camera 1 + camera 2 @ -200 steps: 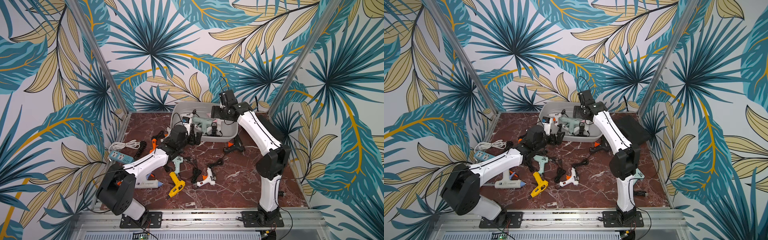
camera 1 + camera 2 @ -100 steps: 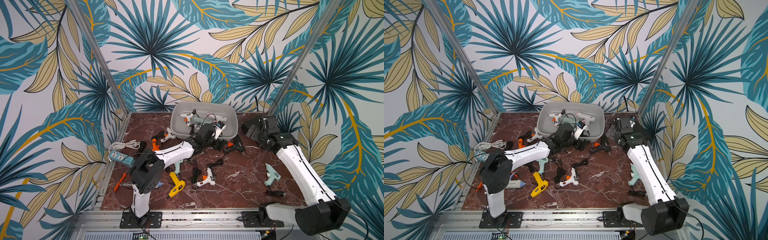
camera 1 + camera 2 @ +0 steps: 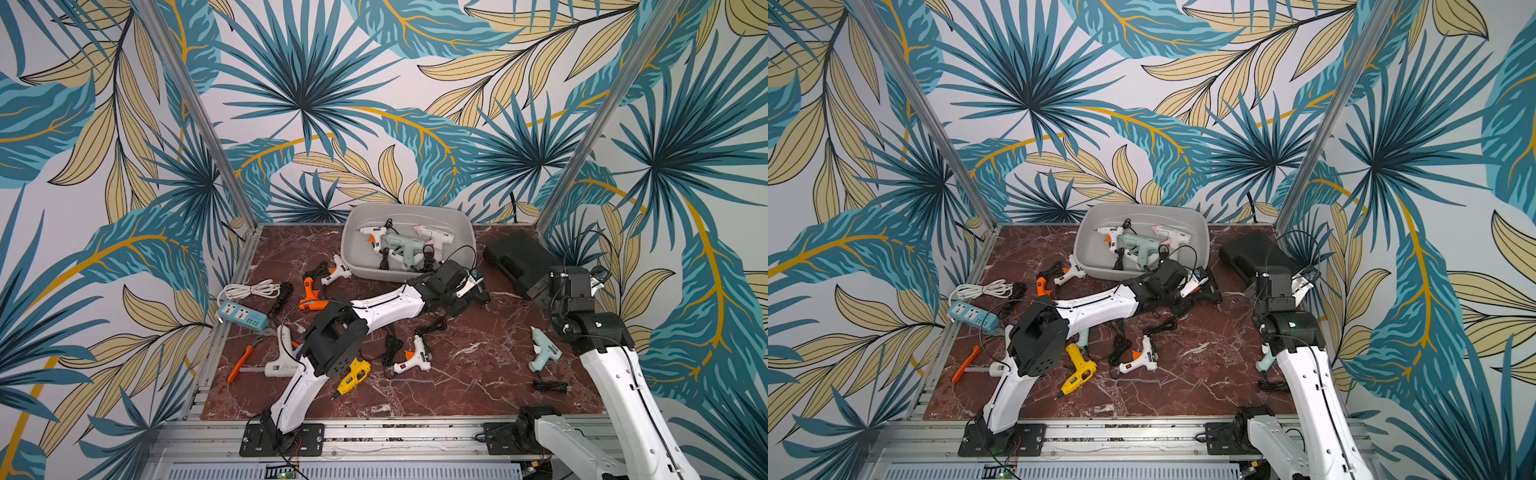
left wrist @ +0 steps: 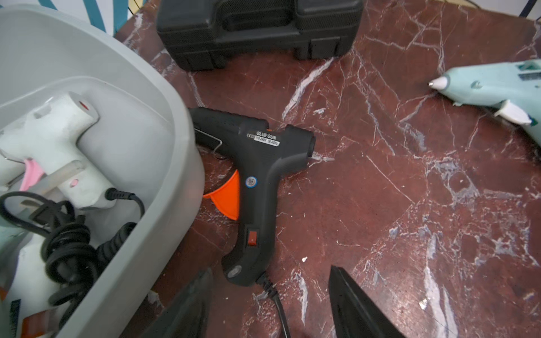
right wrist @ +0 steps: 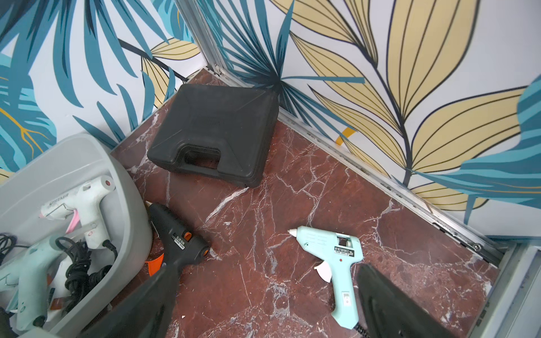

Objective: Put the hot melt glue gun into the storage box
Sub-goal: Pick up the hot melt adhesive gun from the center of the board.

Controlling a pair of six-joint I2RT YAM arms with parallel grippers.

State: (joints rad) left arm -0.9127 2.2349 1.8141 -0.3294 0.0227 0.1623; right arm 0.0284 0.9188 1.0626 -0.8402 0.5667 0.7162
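Black hot melt glue gun (image 4: 257,181) lay flat on its side on the red marble tabletop (image 4: 409,204), outside the storage box (image 4: 164,152), with the printed "GLUE GUN" label up. Its nozzle end ran under the box's rolled rim; contact with the wall could not be judged. The orange trigger faced the box and the handle pointed toward the left gripper (image 4: 269,273).

Left gripper: jaws stood apart, one finger on each side of the handle butt and cord. A gap showed on both sides and nothing was gripped. In both top views the left arm reached across the table to the box's near right corner and largely covered the gun.

Right gripper (image 5: 263,270): fingers were spread wide with nothing between them. It was held above bare marble, between the black gun and a loose mint glue gun (image 5: 333,257) lying on the table.

The storage box sat at the back edge of the table. Contents:
- white glue gun with orange trigger (image 3: 374,237)
- boxed mint glue gun (image 3: 401,249)
- white glue gun with pink trigger (image 3: 434,239)
- coiled black cords

Black carry case (image 5: 213,131) lay closed and flat in the back right corner, apart from the box.

Elsewhere on the table were a yellow glue gun (image 3: 353,376), an orange glue gun (image 3: 309,293) and a blue power strip (image 3: 243,318).
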